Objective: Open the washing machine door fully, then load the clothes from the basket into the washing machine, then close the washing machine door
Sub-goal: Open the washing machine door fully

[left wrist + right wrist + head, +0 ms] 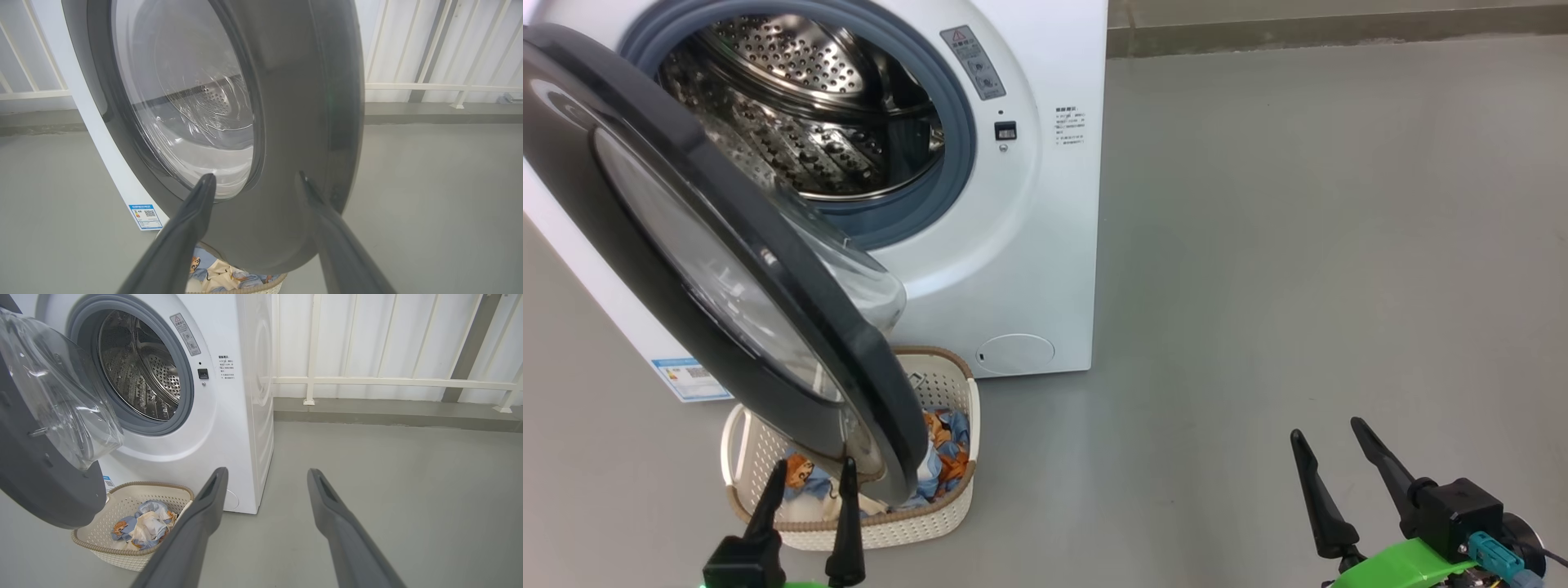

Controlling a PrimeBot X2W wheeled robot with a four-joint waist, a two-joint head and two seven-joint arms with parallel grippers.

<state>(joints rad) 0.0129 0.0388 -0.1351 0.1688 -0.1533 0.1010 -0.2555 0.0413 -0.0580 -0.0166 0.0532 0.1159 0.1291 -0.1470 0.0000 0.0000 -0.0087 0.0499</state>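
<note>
The washing machine [1054, 245] stood white and boxy on the grey floor [1298, 245], its steel drum [800, 106] bare inside the grey-blue gasket [960, 155]. The washing machine door [711, 261] hung swung out toward the robot's left side, black rim facing the robot and the clear glass bowl [866, 286] bulging back toward the drum. Its lower edge hung over the basket [907, 531], hiding part of it from the head view. That basket sat on the floor just in front of the machine, below the opening, between the blue label [690, 377] and the round cap [1015, 354]. The clothes [947, 457] lay crumpled inside it, light-blue with orange figures and some cream cloth. The left pincer [814, 465] was spread wide and empty, its fingers pointing at the bottom of the door's front face; whether they touched it I could not tell. The right pincer [1326, 427] was likewise open and held nothing, over bare floor well off to the right of the machine.
</note>
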